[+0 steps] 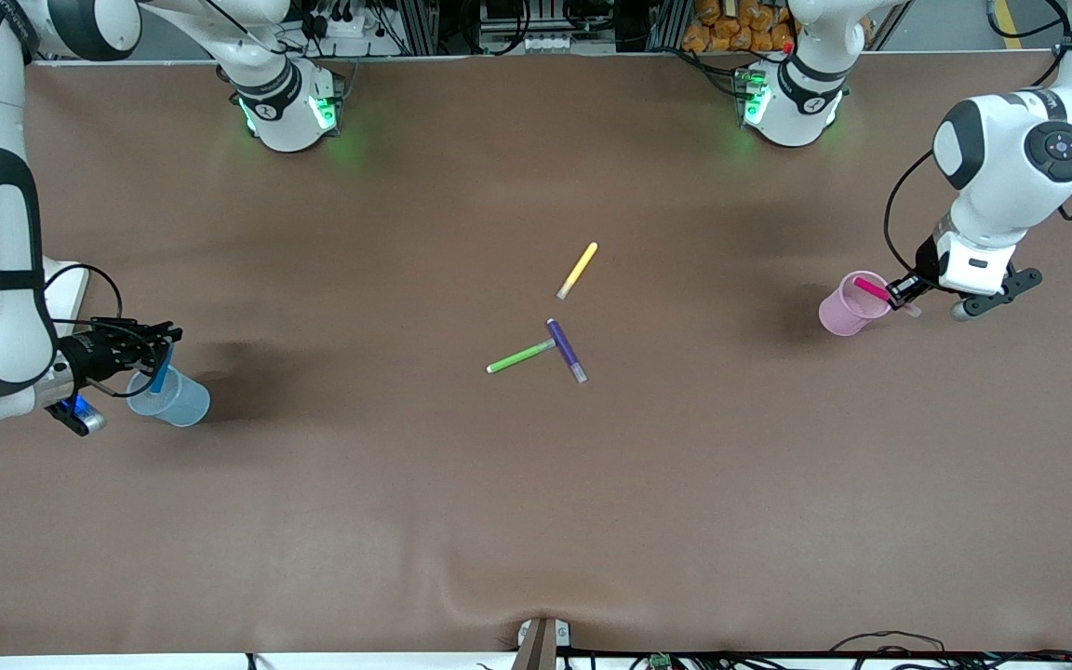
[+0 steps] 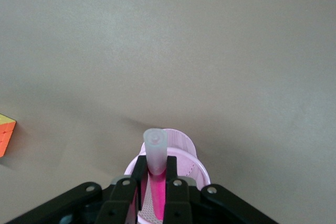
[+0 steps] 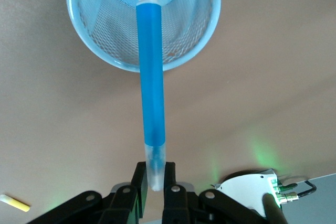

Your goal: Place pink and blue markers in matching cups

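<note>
My left gripper [image 1: 901,296] has its jaws clenched on the light, stiff pink marker [image 1: 869,288] by its pale cap, tip inside the pink cup [image 1: 841,311]; my right gripper [image 1: 156,346] likewise pinches the blue marker [image 3: 151,85] over the flimsy blue cup [image 3: 113,56].

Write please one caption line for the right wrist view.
Right gripper holds the blue marker by its pale cap, tip inside the blue cup.

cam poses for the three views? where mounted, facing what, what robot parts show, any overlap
Front: high across the table, facing both bases; arms, left pincer, right pincer show.
Left wrist: over pink cup; own fingers grip pink marker.
Right wrist: over blue cup; fingers grip blue marker.
Shared: both cups and held markers, also in front.
</note>
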`<state>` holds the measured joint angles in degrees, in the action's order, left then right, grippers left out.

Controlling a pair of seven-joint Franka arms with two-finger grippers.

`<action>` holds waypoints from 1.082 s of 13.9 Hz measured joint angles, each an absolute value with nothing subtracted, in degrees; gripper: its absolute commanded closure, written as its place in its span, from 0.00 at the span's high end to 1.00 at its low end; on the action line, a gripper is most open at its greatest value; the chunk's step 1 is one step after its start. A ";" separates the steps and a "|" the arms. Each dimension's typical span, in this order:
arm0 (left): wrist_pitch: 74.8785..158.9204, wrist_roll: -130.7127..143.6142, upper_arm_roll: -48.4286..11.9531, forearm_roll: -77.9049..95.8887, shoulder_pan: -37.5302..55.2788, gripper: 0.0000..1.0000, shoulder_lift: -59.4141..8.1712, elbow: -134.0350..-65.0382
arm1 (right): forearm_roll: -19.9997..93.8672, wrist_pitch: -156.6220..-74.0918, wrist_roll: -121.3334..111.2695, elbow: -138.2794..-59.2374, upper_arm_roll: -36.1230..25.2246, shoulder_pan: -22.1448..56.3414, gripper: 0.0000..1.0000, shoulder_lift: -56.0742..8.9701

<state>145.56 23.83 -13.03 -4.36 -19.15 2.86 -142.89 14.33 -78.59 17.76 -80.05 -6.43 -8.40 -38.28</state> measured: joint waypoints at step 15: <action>116.01 16.02 -14.63 -4.36 -19.26 1.00 0.88 -113.09 | 14.34 -82.67 15.33 -80.03 -6.41 -9.04 1.00 -39.51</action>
